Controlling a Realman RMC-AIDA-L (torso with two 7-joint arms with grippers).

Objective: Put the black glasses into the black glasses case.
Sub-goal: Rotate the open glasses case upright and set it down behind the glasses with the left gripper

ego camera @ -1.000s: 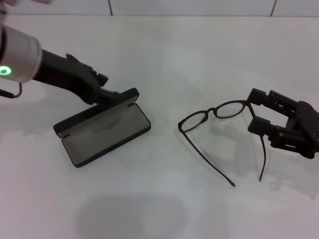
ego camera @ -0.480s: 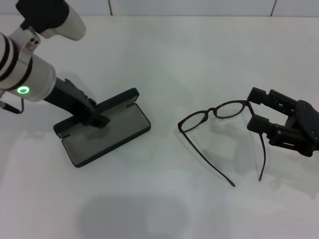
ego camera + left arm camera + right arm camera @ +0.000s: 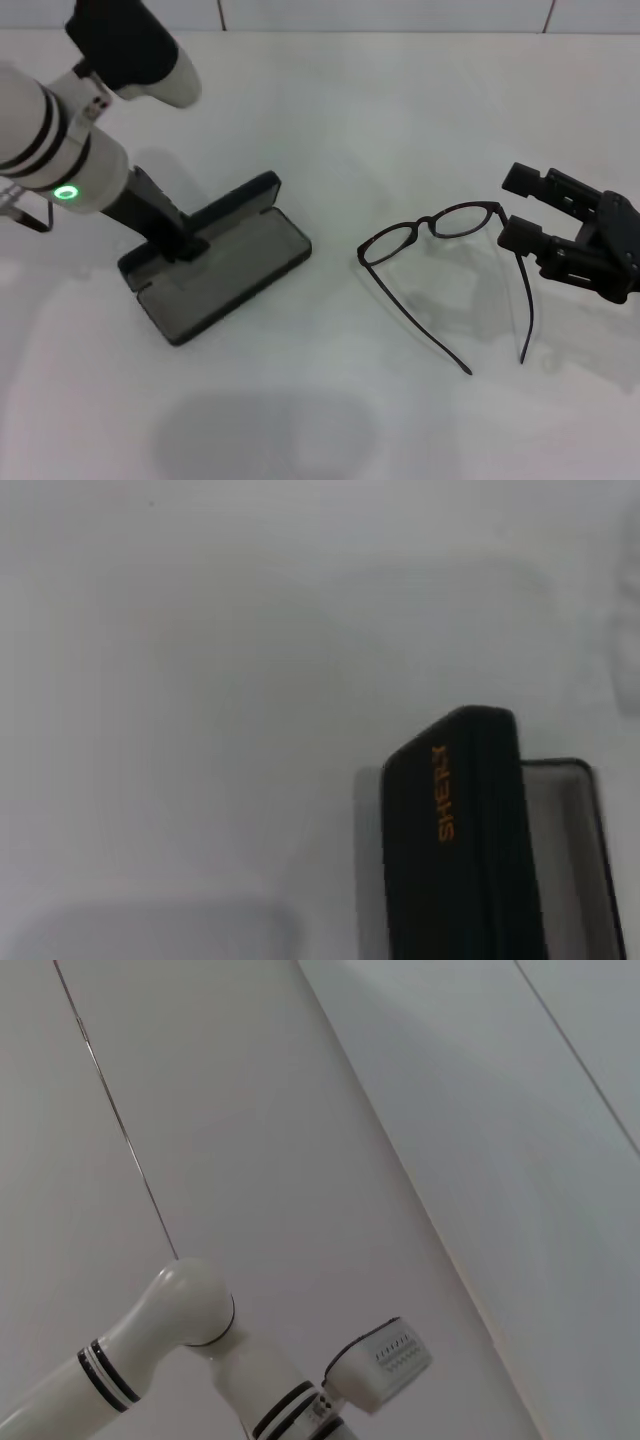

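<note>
A plain white counter [image 3: 330,400] fills nearly the whole head view, its surface smooth and lightly shadowed. Along its far edge runs a pale tiled wall [image 3: 400,14] with thin dark seams between the tiles.

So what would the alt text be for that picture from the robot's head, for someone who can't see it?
An open black glasses case lies on a white table, with the left claw down at its hinge side. To its right, black glasses rest unfolded on the table, and the right claw sits open at their right end.
</note>
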